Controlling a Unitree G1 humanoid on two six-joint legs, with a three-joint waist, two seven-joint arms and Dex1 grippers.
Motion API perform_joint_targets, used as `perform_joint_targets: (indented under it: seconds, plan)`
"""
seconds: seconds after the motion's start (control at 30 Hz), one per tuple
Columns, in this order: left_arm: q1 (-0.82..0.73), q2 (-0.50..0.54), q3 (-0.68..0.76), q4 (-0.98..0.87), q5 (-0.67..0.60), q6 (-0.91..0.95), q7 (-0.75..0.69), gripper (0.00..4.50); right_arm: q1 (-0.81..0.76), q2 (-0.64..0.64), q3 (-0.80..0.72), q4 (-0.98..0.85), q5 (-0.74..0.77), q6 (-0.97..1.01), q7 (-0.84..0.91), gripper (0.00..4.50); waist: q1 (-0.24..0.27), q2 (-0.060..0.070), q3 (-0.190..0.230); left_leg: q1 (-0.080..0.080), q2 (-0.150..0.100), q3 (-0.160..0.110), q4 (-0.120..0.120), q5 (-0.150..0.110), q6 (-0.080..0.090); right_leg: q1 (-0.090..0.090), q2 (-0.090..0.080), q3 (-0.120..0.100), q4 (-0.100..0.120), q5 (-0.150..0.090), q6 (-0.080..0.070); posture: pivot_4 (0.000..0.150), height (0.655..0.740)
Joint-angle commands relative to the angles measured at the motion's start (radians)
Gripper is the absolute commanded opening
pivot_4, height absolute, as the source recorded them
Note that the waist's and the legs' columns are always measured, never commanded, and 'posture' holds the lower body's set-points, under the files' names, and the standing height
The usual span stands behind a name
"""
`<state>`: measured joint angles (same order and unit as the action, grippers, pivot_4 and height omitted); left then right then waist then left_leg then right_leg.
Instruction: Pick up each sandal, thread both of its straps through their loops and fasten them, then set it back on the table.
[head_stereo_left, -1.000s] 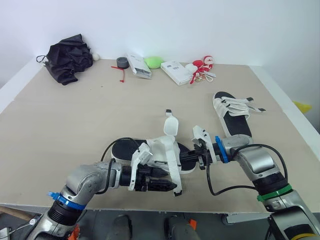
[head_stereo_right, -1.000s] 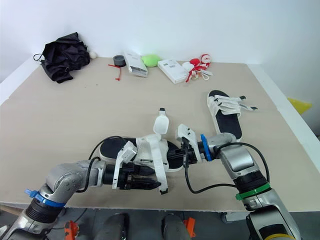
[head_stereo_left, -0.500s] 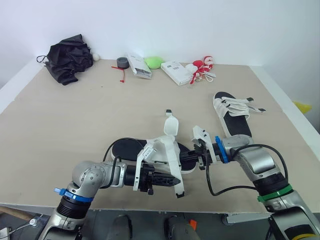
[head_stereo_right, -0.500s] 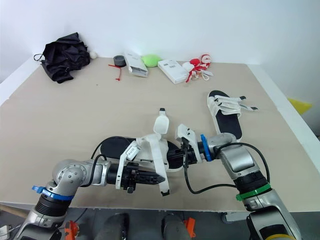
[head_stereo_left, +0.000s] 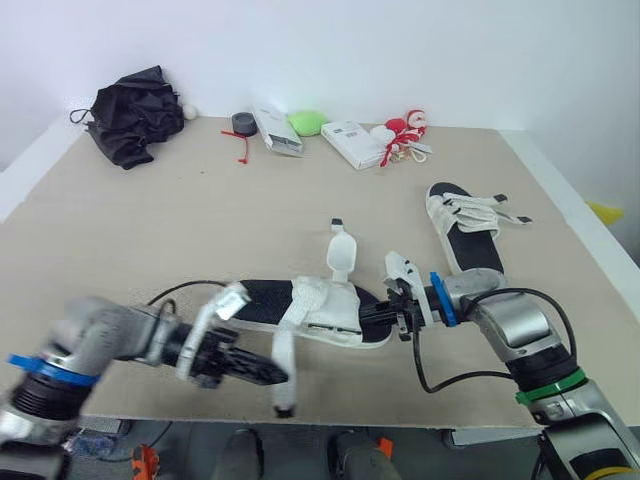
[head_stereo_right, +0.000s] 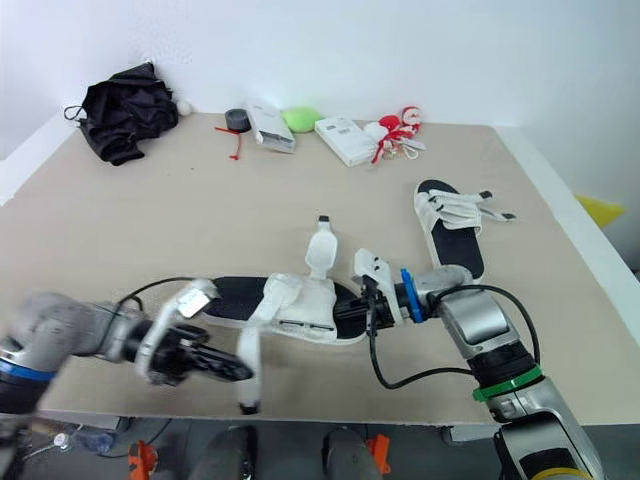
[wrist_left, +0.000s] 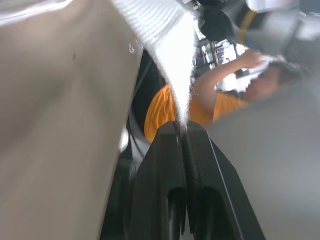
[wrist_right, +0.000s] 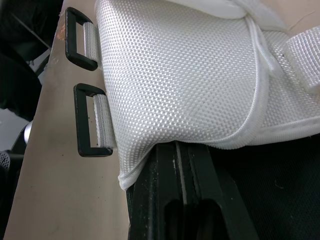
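At the table's (head_stereo_left: 150, 230) six o'clock edge lies the near sandal (head_stereo_left: 310, 310), unfastened; the second sandal (head_stereo_left: 468, 235) sits toward three o'clock. Threading looks to be the step in hand. The right gripper (head_stereo_left: 385, 312) is clamped on the near sandal's three o'clock end. The blurred left gripper (head_stereo_left: 272, 376) pinches a strap (wrist_left: 175, 75) hanging past the edge. Next, that strap needs steering into the black loops (wrist_right: 90, 120), seemingly empty; its tip is hard to make out.

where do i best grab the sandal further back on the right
Grip the black-soled sandal with white woven straps by its bare sole end nearest the robot, coming from the near side. The straps cross the far half and trail rightward, leaving this end flat and uncovered.
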<state>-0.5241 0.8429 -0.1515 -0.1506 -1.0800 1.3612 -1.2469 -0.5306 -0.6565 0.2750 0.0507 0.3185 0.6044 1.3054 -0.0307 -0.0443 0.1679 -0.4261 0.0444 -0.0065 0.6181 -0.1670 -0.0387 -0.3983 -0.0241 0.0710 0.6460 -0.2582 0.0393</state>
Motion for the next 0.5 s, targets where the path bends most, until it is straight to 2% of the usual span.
perform_joint_targets:
  seconds: [0.03, 0.2, 0.5]
  plan:
    - [-0.136, -0.062, 0.016, 0.147, 0.007, -0.018, -0.063, 0.08, 0.017, -0.001, 0.044, 0.069, -0.055, 0.017, -0.030, 0.00, 0.000, 0.000, 0.000, 0.000, 0.000, 0.001, 0.000, 0.000, 0.000, 0.000, -0.001, 0.000, 0.000, 0.000, 0.000, 0.150, 0.7380]
    - [-0.388, -0.224, 0.027, 0.519, 0.097, -0.049, -0.043, 0.08, 0.011, 0.010, 0.043, 0.078, -0.055, 0.013, -0.036, 0.00, 0.000, -0.001, 0.000, -0.002, 0.002, 0.000, 0.000, 0.002, 0.003, -0.003, 0.003, -0.001, 0.002, 0.002, 0.001, 0.150, 0.7380]
    - [-0.506, -0.316, -0.166, 0.753, 0.351, -0.245, -0.207, 0.08, 0.029, 0.012, 0.029, 0.056, -0.051, 0.025, -0.054, 0.00, -0.006, 0.000, 0.000, -0.005, 0.003, -0.002, -0.001, 0.002, 0.003, -0.003, 0.008, 0.000, 0.004, 0.006, 0.005, 0.150, 0.7380]
